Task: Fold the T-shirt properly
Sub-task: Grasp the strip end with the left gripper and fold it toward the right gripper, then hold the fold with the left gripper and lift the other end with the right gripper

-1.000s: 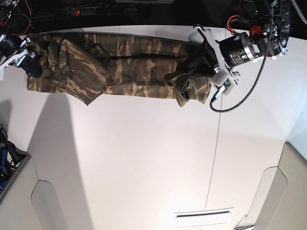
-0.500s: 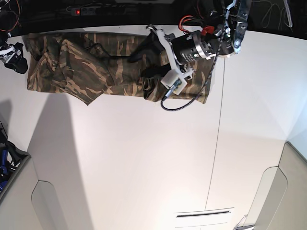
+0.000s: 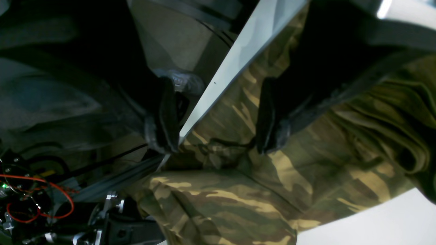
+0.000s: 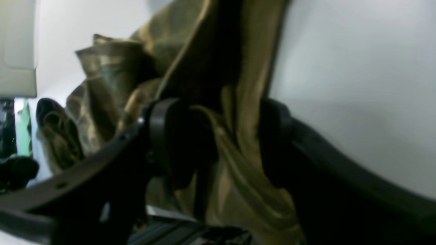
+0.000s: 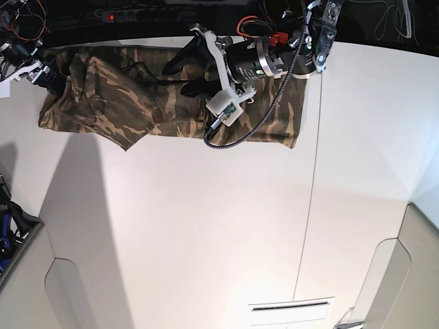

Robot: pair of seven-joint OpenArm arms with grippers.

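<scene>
The camouflage T-shirt (image 5: 137,103) lies stretched along the table's back edge, bunched and creased at its left end. My left gripper (image 5: 184,74) hovers over the shirt's upper middle, its jaws partly open. In the left wrist view its black fingers (image 3: 163,115) straddle rumpled cloth of the T-shirt (image 3: 238,204) at the table edge, holding nothing. My right gripper (image 5: 49,75) is at the shirt's left end. In the right wrist view the right gripper (image 4: 224,143) stands open, with a loose fold of the T-shirt (image 4: 245,190) between its jaws.
The white table (image 5: 206,226) has a thin seam (image 5: 309,205) running front to back. A black cable (image 5: 233,140) loops from the left wrist over the shirt. A power strip (image 5: 113,15) with a red light sits behind the table. Grey panels (image 5: 411,274) flank the front corners.
My left gripper carried the shirt's right end left, folding it over the middle, and let go. My right gripper opened, drew off to the left, then returned.
</scene>
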